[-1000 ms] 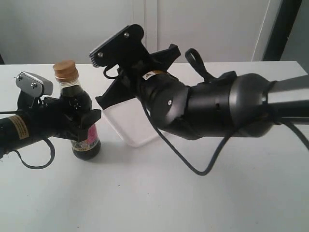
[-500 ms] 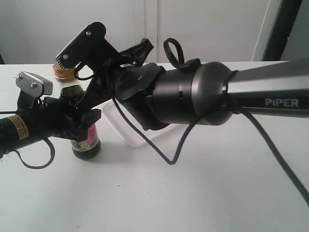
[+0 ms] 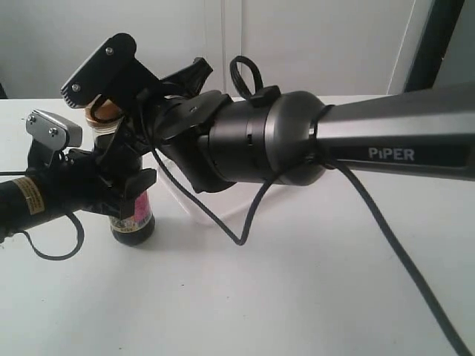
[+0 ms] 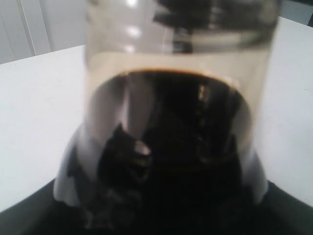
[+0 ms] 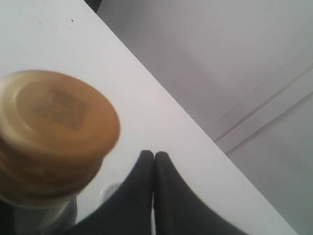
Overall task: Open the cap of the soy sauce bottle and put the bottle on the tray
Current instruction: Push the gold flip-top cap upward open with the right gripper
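The soy sauce bottle [image 3: 134,220] stands upright on the white table at the left, and my left gripper [image 3: 119,189] is shut around its body. In the left wrist view the bottle's glass and dark liquid [image 4: 176,147] fill the frame and hide the jaws. The golden-tan cap [image 3: 104,111] is closed on the neck. My right gripper [image 3: 111,148] has reached across to the bottle's top. Its fingers are shut together, empty, with the tips [image 5: 154,155] just beside the cap [image 5: 54,127]. The white tray [image 3: 215,208] lies behind the right arm, mostly hidden.
The right arm's thick grey body [image 3: 297,144] spans the middle of the exterior view, and its black cable [image 3: 245,222] hangs down to the table. A pale wall stands behind the table's far edge.
The right arm has swung left over the tray, carrying its shut gripper from beside the bottle up to the cap. The left gripper and the bottle have stayed put.
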Motion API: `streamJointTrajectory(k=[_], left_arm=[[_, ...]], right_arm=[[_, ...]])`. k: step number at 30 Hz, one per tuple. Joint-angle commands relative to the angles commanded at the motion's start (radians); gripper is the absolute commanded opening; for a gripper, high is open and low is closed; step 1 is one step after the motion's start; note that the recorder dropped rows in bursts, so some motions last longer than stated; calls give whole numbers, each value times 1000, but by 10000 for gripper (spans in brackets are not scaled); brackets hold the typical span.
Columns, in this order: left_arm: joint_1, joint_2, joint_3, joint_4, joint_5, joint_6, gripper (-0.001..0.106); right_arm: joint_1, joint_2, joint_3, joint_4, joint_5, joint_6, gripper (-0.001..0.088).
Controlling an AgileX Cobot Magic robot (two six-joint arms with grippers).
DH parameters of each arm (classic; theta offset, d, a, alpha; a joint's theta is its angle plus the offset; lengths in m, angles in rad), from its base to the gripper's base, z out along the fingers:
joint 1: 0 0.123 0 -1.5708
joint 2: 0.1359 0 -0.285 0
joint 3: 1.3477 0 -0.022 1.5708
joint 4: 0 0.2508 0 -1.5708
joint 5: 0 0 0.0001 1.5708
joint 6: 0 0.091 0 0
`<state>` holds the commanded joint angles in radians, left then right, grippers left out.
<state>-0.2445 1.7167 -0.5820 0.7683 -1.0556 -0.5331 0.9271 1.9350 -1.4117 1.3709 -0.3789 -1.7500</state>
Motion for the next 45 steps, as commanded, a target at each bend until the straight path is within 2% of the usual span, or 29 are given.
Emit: streamJointTrajectory(k=[6, 11, 17, 30, 34, 36, 42, 45], left_arm=[[0, 0, 0, 2, 13, 0, 0], [0, 0, 0, 2, 33, 11, 0], [0, 0, 0, 2, 33, 14, 0], [0, 0, 0, 2, 33, 16, 0], [0, 0, 0, 2, 33, 16, 0], [0, 0, 0, 2, 33, 16, 0], [0, 0, 0, -1, 33, 16, 0], [0, 0, 0, -1, 33, 16, 0]], right_arm=[[0, 8, -23, 8, 45, 0, 0], [3, 8, -68, 26, 47, 2, 0], [10, 8, -68, 26, 46, 14, 0], [10, 42, -171, 33, 29, 16, 0], [8, 37, -171, 132, -63, 16, 0], [6, 28, -171, 158, -68, 16, 0], [-32, -24, -171, 252, 35, 18, 0], [-65, -55, -157, 306, 131, 18, 0]])
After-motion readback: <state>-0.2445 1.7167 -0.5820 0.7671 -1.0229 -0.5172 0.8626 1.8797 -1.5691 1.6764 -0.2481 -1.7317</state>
